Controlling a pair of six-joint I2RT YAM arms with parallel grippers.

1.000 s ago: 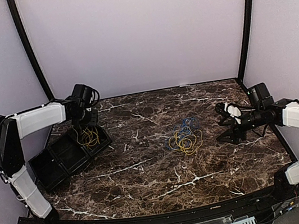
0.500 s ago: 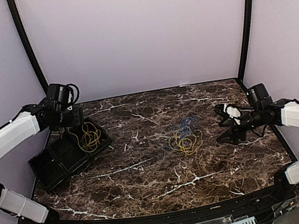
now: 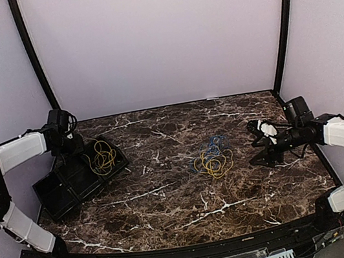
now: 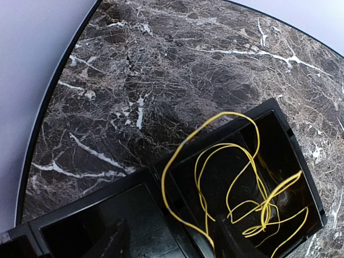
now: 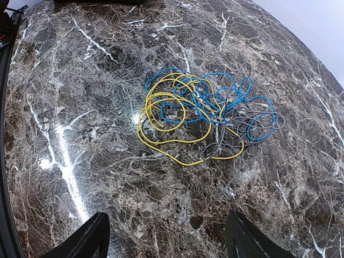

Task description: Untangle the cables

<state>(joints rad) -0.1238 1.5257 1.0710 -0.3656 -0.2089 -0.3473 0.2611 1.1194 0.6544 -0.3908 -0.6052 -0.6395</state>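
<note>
A tangle of yellow, blue and grey cables point(image 3: 212, 157) lies on the marble table near its middle, and it shows in the upper middle of the right wrist view point(image 5: 204, 115). One separate yellow cable point(image 3: 102, 156) lies in loose loops in the right compartment of a black tray point(image 3: 63, 185), with one loop hanging over the tray's rim point(image 4: 177, 156). My left gripper point(image 3: 70, 147) hovers over the tray's back left edge, open, with nothing between its fingers point(image 4: 172, 242). My right gripper point(image 3: 259, 143) stands open to the right of the tangle, a short way from it point(image 5: 169, 239).
The black tray point(image 4: 97, 226) has several compartments and sits at an angle at the table's left side. Purple walls close in the table at the back and both sides. A black rail runs along the near edge point(image 3: 179, 255).
My left gripper opened and let go of the yellow cable, which now lies in the tray. The left arm pulled back to the left. The right arm has not moved.
</note>
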